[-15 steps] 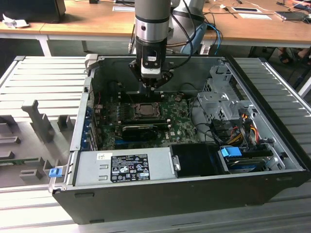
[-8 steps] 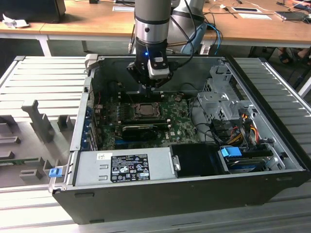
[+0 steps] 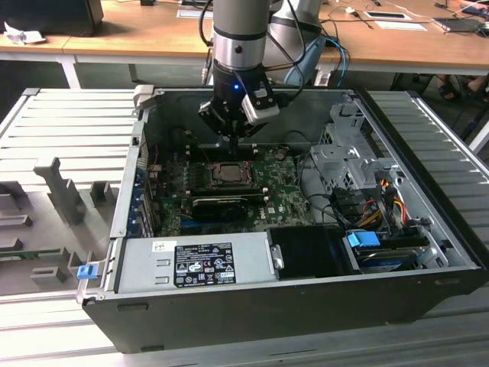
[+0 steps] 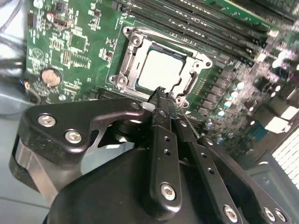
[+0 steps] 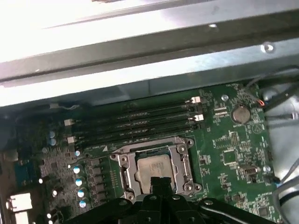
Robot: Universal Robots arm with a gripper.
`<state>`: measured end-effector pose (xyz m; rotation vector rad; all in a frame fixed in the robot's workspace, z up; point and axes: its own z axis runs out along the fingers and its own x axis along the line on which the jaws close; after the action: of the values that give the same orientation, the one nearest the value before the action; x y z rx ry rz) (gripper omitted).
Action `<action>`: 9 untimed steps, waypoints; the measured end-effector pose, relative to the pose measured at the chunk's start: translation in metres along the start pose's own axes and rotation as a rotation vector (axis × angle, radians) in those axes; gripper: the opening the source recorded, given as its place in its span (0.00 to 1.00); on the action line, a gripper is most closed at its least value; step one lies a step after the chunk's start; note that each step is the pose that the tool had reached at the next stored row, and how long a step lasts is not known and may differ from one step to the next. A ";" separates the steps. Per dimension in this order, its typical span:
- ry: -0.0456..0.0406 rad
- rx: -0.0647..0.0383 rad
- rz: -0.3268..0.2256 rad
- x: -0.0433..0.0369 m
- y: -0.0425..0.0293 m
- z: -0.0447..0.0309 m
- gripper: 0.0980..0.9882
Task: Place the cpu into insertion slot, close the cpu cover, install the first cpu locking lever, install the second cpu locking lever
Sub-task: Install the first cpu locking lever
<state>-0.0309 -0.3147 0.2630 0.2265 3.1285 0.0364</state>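
The cpu (image 4: 161, 70) lies flat in the insertion slot (image 3: 226, 173) on the green motherboard (image 5: 233, 140), its pale metal top showing through the window of the cpu cover (image 5: 185, 161), which lies level around it. The tool (image 4: 161, 92) hangs just above the slot's edge, at about 12 o'clock from it in the exterior view, its fingers pressed together with nothing between them. The black finned card (image 3: 221, 205) lies at 6 o'clock from the slot.

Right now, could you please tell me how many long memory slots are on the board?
More than 4. Four memory slots lie side by side in the first wrist view: one nearest the case wall, one beside the chip socket, two between. More are hidden behind the gripper, on the other side of the socket.
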 end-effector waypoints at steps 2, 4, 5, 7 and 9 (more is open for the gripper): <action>0.0015 0.000 -0.060 0.0000 0.0000 0.0003 0.01; 0.0024 -0.001 -0.095 0.0000 0.0000 0.0004 0.01; 0.0028 -0.003 -0.110 0.0000 0.0000 0.0007 0.01; 0.0038 -0.011 -0.119 0.0142 -0.0021 0.0012 0.01; 0.0040 -0.013 -0.119 0.0297 -0.0044 0.0012 0.01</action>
<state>-0.0610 -0.3147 0.2616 0.0401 3.1378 0.0561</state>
